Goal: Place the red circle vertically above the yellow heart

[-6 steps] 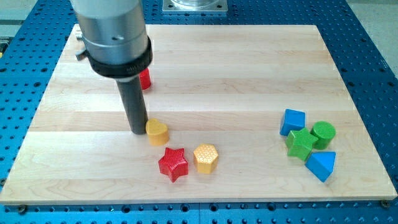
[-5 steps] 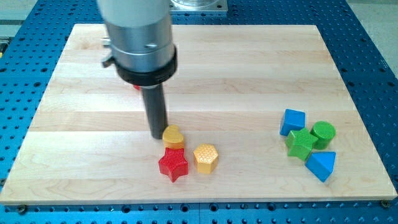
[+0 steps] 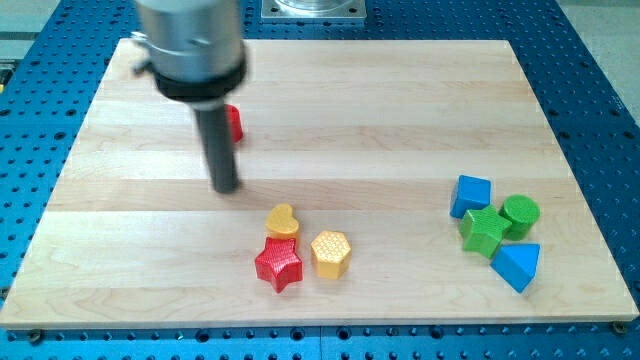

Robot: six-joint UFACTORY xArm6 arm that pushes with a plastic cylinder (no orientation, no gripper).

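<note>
The yellow heart lies near the board's lower middle, touching the top of the red star. The red circle sits higher up and to the left, mostly hidden behind my rod, with only its right edge showing. My tip rests on the board up and to the left of the yellow heart, apart from it, and just below the red circle.
A yellow hexagon sits right of the red star. At the view's right stand a blue cube, a green star-like block, a green cylinder and a blue triangle. The wooden board lies on a blue perforated table.
My tip pushed the yellow heart rightward until it touched the red star, then drew back up and to the left. The red circle shows again beside the rod.
</note>
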